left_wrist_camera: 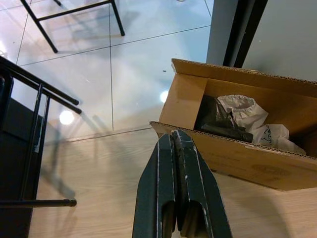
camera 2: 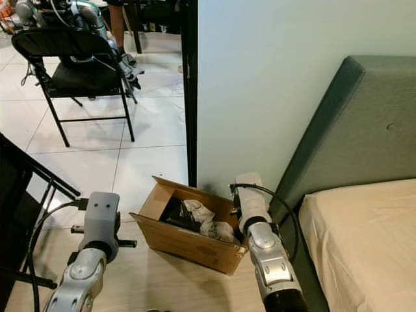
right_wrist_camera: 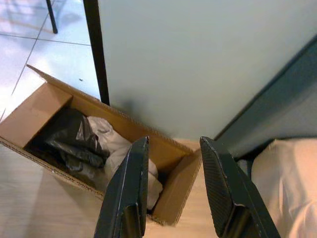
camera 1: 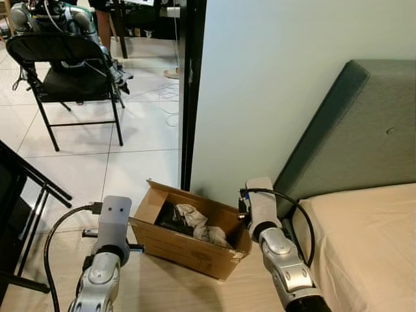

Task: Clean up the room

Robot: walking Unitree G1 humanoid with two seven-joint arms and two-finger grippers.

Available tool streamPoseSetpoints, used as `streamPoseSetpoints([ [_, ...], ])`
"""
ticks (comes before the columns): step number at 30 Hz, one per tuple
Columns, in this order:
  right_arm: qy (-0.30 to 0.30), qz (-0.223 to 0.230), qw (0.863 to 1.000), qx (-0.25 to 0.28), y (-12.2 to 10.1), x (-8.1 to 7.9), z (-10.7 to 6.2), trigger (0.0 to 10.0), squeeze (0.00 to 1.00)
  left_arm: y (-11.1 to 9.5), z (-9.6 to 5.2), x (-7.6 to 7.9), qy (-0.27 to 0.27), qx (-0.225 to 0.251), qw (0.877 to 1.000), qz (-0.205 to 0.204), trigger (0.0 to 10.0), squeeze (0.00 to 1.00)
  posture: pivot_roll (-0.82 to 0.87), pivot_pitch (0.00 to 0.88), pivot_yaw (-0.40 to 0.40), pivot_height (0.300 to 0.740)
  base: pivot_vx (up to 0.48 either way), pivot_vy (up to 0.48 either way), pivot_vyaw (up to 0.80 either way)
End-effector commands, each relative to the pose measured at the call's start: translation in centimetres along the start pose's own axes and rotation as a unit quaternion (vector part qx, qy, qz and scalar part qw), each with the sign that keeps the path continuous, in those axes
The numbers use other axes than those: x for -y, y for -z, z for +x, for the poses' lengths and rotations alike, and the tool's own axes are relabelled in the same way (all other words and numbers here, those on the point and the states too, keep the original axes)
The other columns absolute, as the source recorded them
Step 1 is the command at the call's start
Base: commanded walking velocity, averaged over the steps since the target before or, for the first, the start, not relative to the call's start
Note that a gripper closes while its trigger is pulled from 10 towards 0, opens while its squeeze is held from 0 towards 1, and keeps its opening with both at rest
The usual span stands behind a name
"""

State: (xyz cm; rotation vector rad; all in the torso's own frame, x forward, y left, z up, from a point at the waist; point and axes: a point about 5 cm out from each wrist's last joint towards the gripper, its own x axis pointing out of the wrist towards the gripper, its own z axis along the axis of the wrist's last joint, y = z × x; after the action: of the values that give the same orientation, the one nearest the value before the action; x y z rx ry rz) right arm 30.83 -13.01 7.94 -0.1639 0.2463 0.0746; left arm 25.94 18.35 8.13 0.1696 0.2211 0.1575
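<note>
Head views look down, wrist views closer, all sharing cardboard box [camera 1: 188,237]

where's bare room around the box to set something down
Bare wood floor lies in front of the cardboard box, between the left gripper and right gripper. Tile beyond is bare. Inside the box is crowded with bags.

The floor [camera 1: 162,279] is pale wood planks near the robot and glossy white tiles farther off. An open cardboard box [camera 1: 188,244] sits on the planks, just in front of the wall and near the bed [camera 1: 364,240] on the right. A black folding chair [camera 1: 65,71] stands on the tiles at the far left. A black metal frame [camera 1: 26,214] rests on the floor at the near left.
</note>
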Motion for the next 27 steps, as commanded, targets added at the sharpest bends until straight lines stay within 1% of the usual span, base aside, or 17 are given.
streamPoseSetpoints([
  [1,0.004,0.007,1.000,-0.018,0.78,0.12,-0.21,10.0,0.00,0.15,-0.29,0.16,0.001,0.000,1.000,-0.006,10.0,0.00,0.00,0.143,-0.025,0.727,0.000,0.000,-0.49],
  [5,0.002,0.008,1.000,-0.020,0.78,0.08,-0.11,10.0,0.00,0.16,-0.21,0.12,-0.001,0.000,1.000,-0.009,10.0,0.00,0.00,0.130,-0.027,0.727,0.000,0.000,-0.80],
  [6,0.000,0.009,1.000,-0.021,0.63,0.14,0.03,10.0,0.00,0.14,0.07,0.26,0.001,-0.001,1.000,-0.003,10.0,0.00,-0.01,0.126,-0.030,0.727,0.000,0.000,-0.80],
  [9,-0.001,0.010,1.000,-0.021,0.58,0.16,0.07,10.0,0.00,0.14,0.14,0.32,0.003,-0.002,1.000,0.000,10.0,0.00,-0.01,0.126,-0.030,0.727,0.000,0.000,-0.80],
  [10,-0.002,0.011,1.000,-0.024,0.58,0.14,0.11,10.0,0.00,0.27,0.21,0.42,0.011,-0.009,1.000,0.000,10.0,0.00,-0.01,0.125,-0.030,0.727,0.000,0.000,-0.80],
  [14,-0.004,0.011,1.000,-0.028,0.71,0.10,0.12,10.0,0.00,0.51,0.13,0.61,0.017,-0.022,0.999,-0.021,10.0,0.00,-0.01,0.118,-0.031,0.727,0.000,0.000,-0.80],
  [15,-0.004,0.011,1.000,-0.028,0.71,0.10,0.12,10.0,0.00,0.51,0.13,0.61,0.017,-0.022,0.999,-0.021,10.0,0.00,-0.01,0.118,-0.031,0.727,0.000,0.000,-0.80],
  [17,-0.006,0.011,0.999,-0.030,0.69,0.09,0.18,10.0,0.00,0.17,0.12,0.89,0.031,-0.016,0.999,-0.041,10.0,0.00,-0.01,0.116,-0.035,0.727,0.000,0.000,-0.80],
  [19,-0.007,0.011,0.999,-0.030,0.68,0.09,0.20,10.0,0.00,0.08,0.14,0.97,0.034,-0.015,0.998,-0.046,10.0,0.00,-0.01,0.116,-0.035,0.727,0.000,0.000,-0.80],
  [27,-0.008,0.013,0.999,-0.038,0.82,0.10,0.23,10.0,0.00,-0.19,0.18,1.11,0.043,-0.009,0.998,-0.044,10.0,0.00,-0.01,0.118,-0.029,0.727,0.000,0.000,-0.80],
])
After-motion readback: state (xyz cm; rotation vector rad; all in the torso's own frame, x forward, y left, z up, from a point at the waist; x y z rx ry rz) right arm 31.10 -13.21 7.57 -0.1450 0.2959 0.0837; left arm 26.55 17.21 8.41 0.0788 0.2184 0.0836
